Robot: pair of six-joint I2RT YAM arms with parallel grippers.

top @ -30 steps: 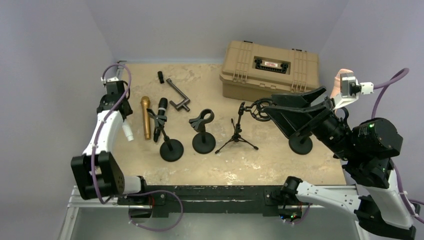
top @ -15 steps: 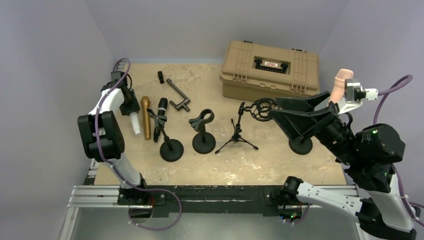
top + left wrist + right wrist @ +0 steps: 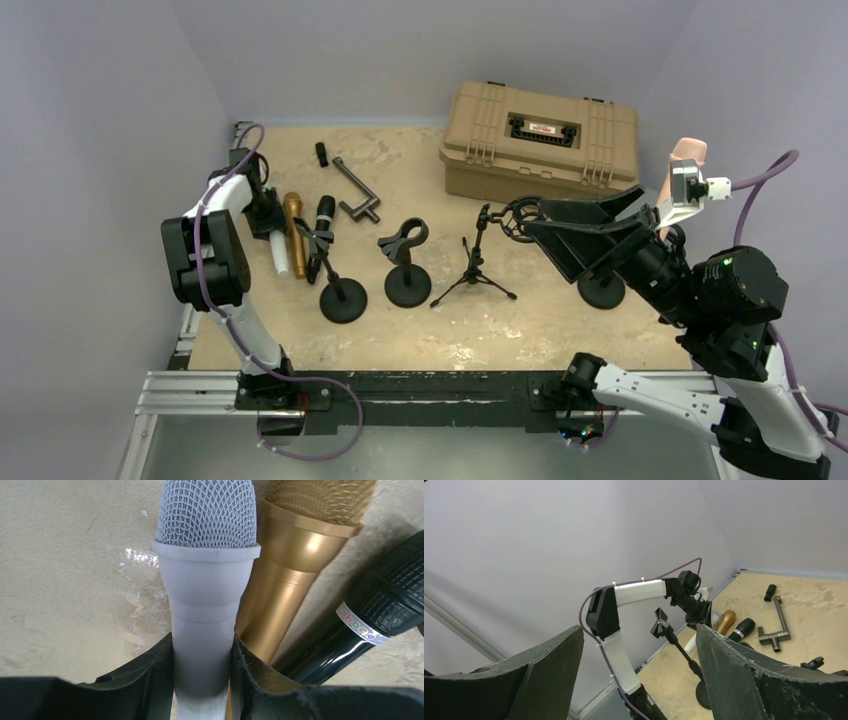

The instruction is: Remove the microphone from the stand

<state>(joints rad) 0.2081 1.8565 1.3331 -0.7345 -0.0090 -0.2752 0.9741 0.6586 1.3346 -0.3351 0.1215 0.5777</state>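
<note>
The left gripper (image 3: 201, 652) pinches the white mic (image 3: 206, 580) high on its handle, its head just beside the gold mic (image 3: 285, 580) over the desk (image 3: 75, 555). Setting it down could nudge that or the black mic (image 3: 380, 615), or let it roll. The right gripper (image 3: 639, 630) hangs spread, empty.

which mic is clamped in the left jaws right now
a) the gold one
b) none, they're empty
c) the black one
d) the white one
D: the left wrist view shows the white microphone pinched between the left jaws, while the gold microphone and the black microphone lie beside it, outside the grip.
</note>
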